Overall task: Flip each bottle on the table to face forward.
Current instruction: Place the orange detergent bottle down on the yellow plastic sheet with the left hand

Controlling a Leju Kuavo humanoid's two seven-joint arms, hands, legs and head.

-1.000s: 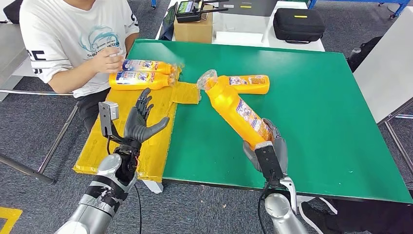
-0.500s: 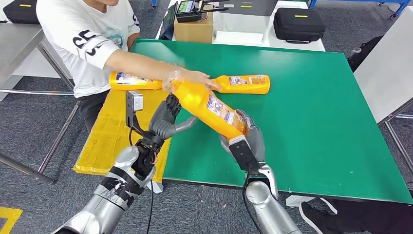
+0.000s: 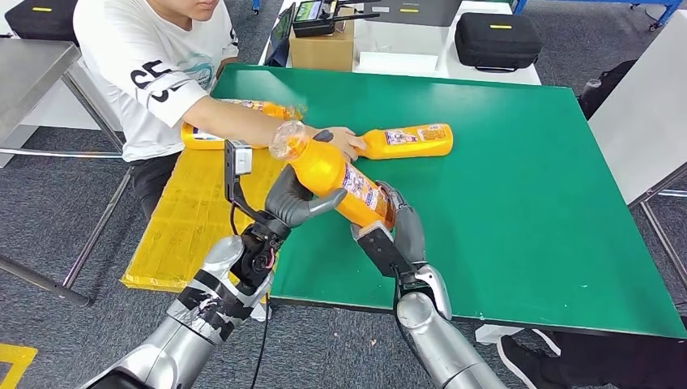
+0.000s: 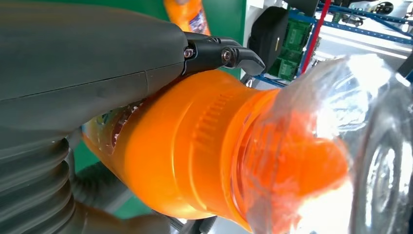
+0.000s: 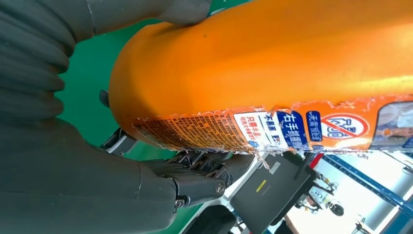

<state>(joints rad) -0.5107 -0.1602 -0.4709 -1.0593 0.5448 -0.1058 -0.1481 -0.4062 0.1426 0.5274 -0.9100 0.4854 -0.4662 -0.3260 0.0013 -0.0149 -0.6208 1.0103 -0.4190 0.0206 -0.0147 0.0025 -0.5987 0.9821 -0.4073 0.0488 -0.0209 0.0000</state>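
An orange bottle [image 3: 340, 174] with a clear-wrapped cap hangs tilted above the green table [image 3: 526, 186], cap toward the far left. My right hand [image 3: 397, 231] grips its base, fingers [image 5: 195, 185] curled around the labelled bottom [image 5: 272, 73]. My left hand [image 3: 296, 198] holds the upper body just below the neck [image 4: 204, 146], with fingers [image 4: 219, 51] behind it and the thumb on its near side. A second orange bottle [image 3: 409, 140] lies on its side on the table beyond. Two more bottles [image 3: 259, 105] lie at the far left, partly hidden by a person's arm.
A person in a white shirt sits at the far left, their hand [image 3: 344, 144] touching the neck of the lying bottle. A yellow mat [image 3: 186, 219] covers the table's left side. A cardboard box [image 3: 322, 44] and a black case [image 3: 496, 40] stand behind.
My right hand carried the bottle leftward. My left hand rose from above the yellow mat and closed around the bottle. The person reached across to the bottle lying on the table.
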